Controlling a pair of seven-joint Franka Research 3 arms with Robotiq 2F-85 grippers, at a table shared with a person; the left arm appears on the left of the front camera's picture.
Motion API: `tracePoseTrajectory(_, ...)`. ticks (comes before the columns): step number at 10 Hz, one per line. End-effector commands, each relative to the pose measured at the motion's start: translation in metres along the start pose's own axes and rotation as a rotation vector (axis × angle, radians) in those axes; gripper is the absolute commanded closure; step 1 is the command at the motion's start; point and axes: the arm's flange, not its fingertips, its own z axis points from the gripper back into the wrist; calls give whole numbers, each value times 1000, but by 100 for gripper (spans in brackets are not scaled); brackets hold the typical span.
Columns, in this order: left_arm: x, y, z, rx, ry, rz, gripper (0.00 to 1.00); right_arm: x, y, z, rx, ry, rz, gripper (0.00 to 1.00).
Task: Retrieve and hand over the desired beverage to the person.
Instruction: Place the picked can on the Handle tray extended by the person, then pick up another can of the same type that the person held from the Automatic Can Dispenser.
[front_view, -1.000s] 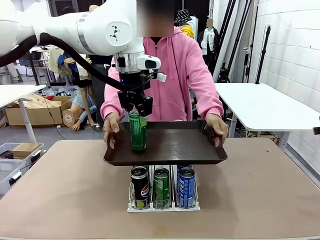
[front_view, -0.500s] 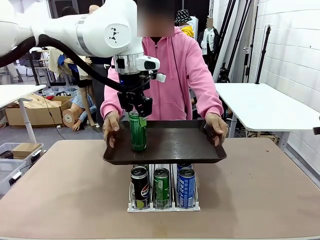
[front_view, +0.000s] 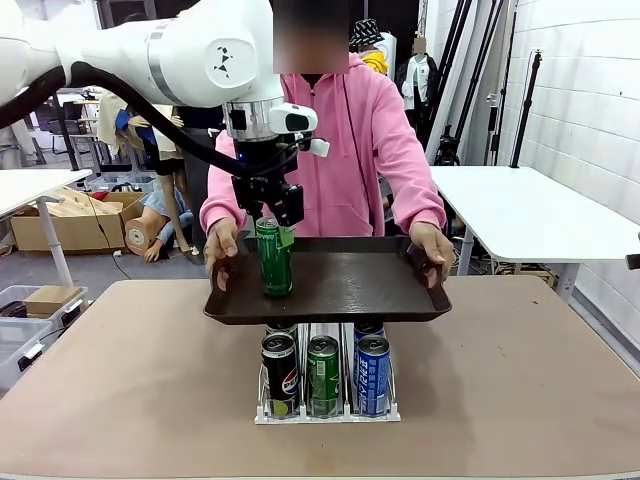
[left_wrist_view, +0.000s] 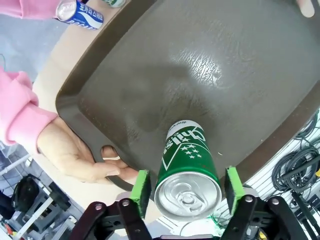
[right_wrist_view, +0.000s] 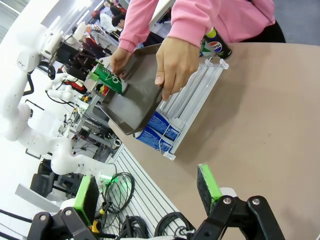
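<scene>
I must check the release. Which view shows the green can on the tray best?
The left wrist view: the green can stands upright on the tray, between the left hand's pads, with gaps on both sides. The front view shows its side; the right wrist view shows it small.

Between your left fingers (left_wrist_view: 141, 186) stands the green can (left_wrist_view: 187, 170), slim gaps either side; past their tips the tray (left_wrist_view: 200, 60) lies bare, the person's hand (left_wrist_view: 75, 155) gripping its rim alongside.

Front camera facing person (front_view: 350, 130) across table (front_view: 520, 380), left wrist close above tray (left_wrist_view: 225, 50), right wrist farther off, tray shared
</scene>
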Motion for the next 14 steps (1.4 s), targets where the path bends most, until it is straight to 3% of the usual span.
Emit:
tracePoseTrajectory(1, 2, 1, 23, -16, -11, -22, 0, 0, 0, 0, 11, -7, 9, 0)
tracePoseTrajectory(14, 3, 0, 35, 4, -40, -1, 0, 0, 0, 0, 11, -7, 9, 0)
